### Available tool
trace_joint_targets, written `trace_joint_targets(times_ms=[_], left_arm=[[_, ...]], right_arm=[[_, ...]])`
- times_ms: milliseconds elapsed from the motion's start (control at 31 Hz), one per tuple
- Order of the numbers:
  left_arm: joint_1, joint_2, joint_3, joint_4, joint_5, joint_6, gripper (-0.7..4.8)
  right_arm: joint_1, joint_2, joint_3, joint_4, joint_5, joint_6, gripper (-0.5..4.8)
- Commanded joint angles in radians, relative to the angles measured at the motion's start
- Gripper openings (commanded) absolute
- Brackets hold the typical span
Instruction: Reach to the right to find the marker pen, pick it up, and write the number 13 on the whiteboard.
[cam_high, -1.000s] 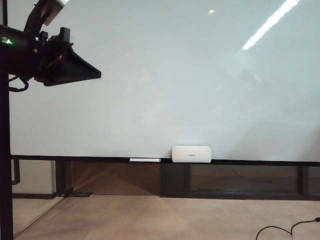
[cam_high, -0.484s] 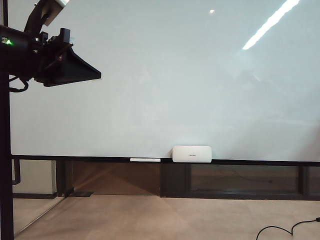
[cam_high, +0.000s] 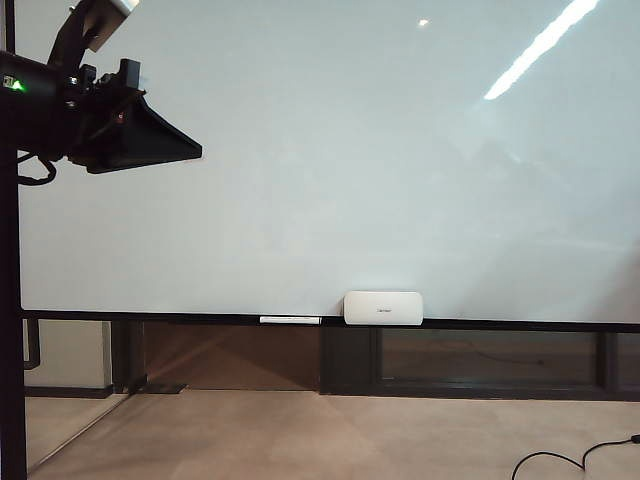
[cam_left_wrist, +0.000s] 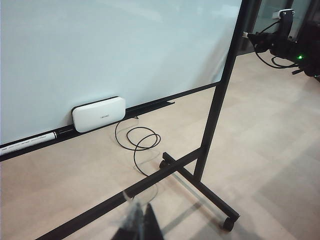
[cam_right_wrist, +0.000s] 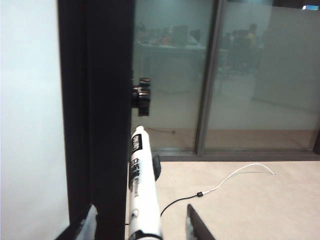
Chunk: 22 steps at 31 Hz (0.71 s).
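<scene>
Our right gripper stands open, one finger to each side of the marker pen with a gap showing on both sides, so we judge the pen framed but not yet clamped. The pen lies roughly level between the jaws, capped end pointing away from the wrist. The black post of the board frame lies just beyond it, and the whiteboard stretches off past that post. We cannot tell what holds the pen up. Our left gripper shows only as a blurred dark tip, and its jaws are together. It hangs above the floor with the stand's foot rail just ahead of it, and the white rounded box and the thin white stick sit farther off on the board's ledge. By our reckoning the search to the right is done and the grasp is the step in hand. Closing, lifting and carrying the pen to the board remain, and so does all the writing, since the board's face carries no strokes of the number 13 in any view. Against the earlier exterior pictures we find nothing changed. The left arm sits in the same upper corner, the box and stick have not shifted, and the right arm is outside that view throughout.
</scene>
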Motion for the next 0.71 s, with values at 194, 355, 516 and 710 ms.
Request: trace_joint_targets(times_ms=[194,355,516,710], left_arm=[[0.001,-0.002,0.004,0.006,0.003,0.017,-0.05],[0.001,-0.002,0.004,0.006,0.003,0.016,-0.05],[0.001,-0.002,0.004,0.006,0.003,0.010,-0.05],[0.001,-0.002,0.004,0.003,0.008,0.008,-0.05]], right_arm=[[0.002,0.004,0.009,0.016,0.019,-0.006,2.29],[0.003,0.039,0.059,0.002,0.021,-0.005,2.29],[0.004,0.045,0.071,-0.002,0.035,-0.003,2.29],[0.004,0.045,0.071,0.014,0.039,-0.002,2.08]])
